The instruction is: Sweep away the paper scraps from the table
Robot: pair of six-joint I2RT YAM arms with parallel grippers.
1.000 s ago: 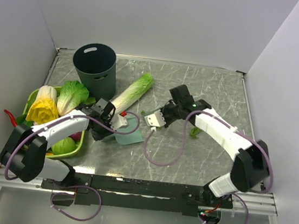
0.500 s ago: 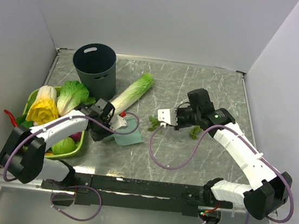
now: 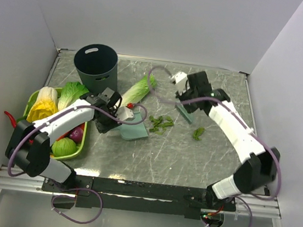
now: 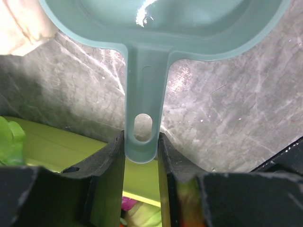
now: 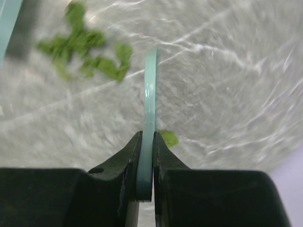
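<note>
Top external view showed the paper scraps (image 3: 160,124) bunched on the desk (image 3: 212,160) between the dustpan (image 3: 133,129), its handle clamped in the left gripper (image 4: 141,142) with the mouth facing them, and the brush (image 3: 185,113) pinched tight in the right gripper (image 5: 146,151), seemingly poised to sweep them in.

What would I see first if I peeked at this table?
The dark-green paper scraps piled in the middle of the table, beside the teal dustpan held by the left end effector. The right end effector holds a teal brush just beyond them.
</note>
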